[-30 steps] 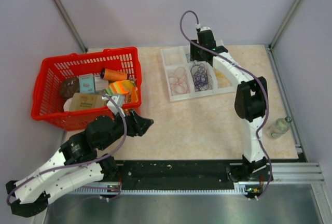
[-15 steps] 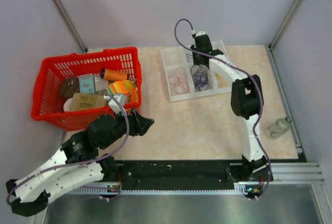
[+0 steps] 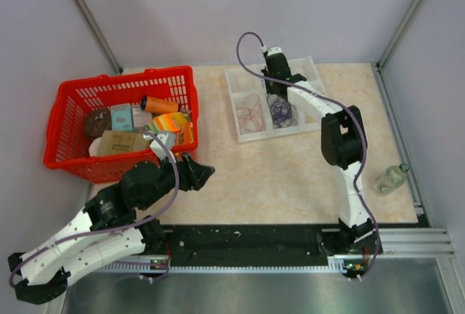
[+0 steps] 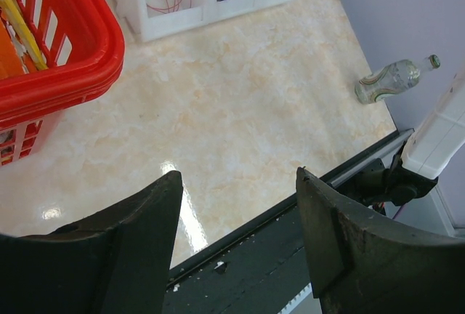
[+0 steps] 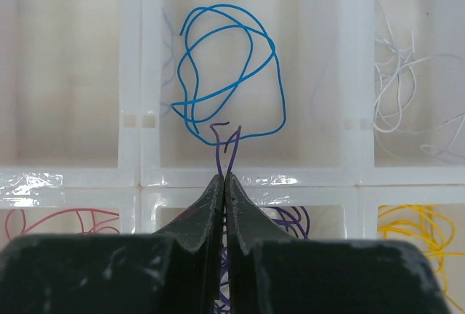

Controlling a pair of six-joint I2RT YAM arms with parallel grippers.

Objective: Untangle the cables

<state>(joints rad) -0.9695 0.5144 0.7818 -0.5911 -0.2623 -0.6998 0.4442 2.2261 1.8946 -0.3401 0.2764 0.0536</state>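
Note:
The cables lie sorted by colour in a white divided tray (image 3: 311, 126): pink (image 3: 251, 110) and purple (image 3: 282, 110) in the top view. In the right wrist view I see a blue cable (image 5: 229, 74), white ones (image 5: 403, 103), yellow (image 5: 425, 234), pink (image 5: 65, 219) and a purple bundle (image 5: 290, 219). My right gripper (image 5: 225, 177) is shut on purple cable strands (image 5: 220, 147), whose two ends poke out past the tips over the tray's divider. The left gripper (image 4: 238, 174) hangs open and empty over the table's near edge, far from the tray.
A red basket (image 3: 73, 158) of packaged goods stands at the left of the table. A small clear bottle (image 3: 389, 178) stands near the right edge. The black rail (image 4: 290, 256) runs along the front under the left gripper.
The right arm has come down a little over the tray and its jaws have shut on purple strands. The left arm has stayed put.

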